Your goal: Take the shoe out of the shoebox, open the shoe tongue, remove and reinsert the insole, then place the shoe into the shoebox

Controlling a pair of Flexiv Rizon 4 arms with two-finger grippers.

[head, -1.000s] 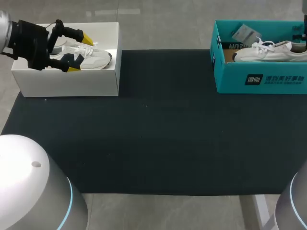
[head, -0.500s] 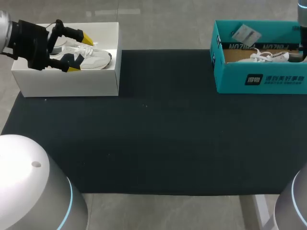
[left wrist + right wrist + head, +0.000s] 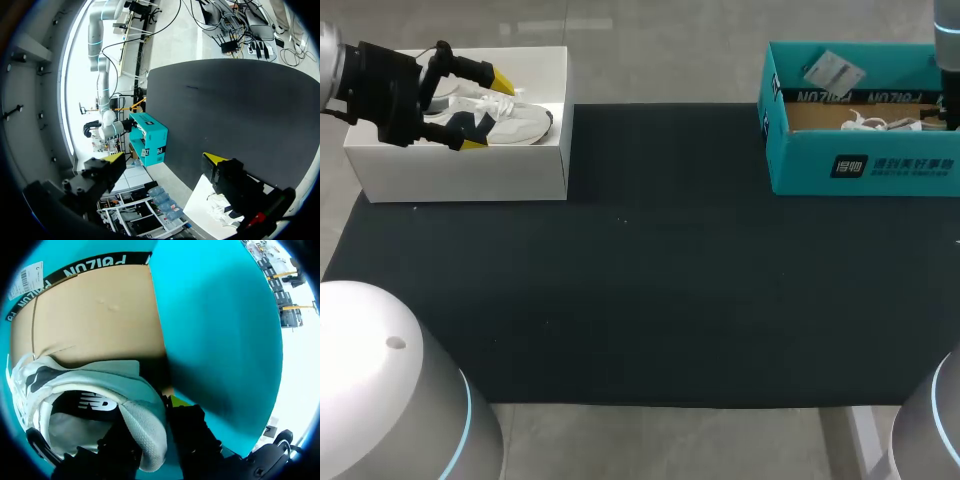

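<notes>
My right gripper point(image 3: 150, 432) pinches the heel of the white shoe point(image 3: 90, 390), low inside the teal shoebox point(image 3: 860, 165). This looks like the final placing step; next I release and lift clear.

teal cardboard shoebox point(image 3: 865, 165): smooth printed outside, slight sheen; raw brown matt board inside
white mesh shoe point(image 3: 144, 436): woven cloth, fine rough texture
white cardboard shoebox point(image 3: 470, 175): smooth, matt
black table mat point(image 3: 650, 290): matt, cloth-like

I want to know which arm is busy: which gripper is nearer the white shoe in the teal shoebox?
Right. The right gripper clamps the white shoe at its heel inside the teal shoebox; the left gripper hovers over the white shoebox opposite.
</notes>
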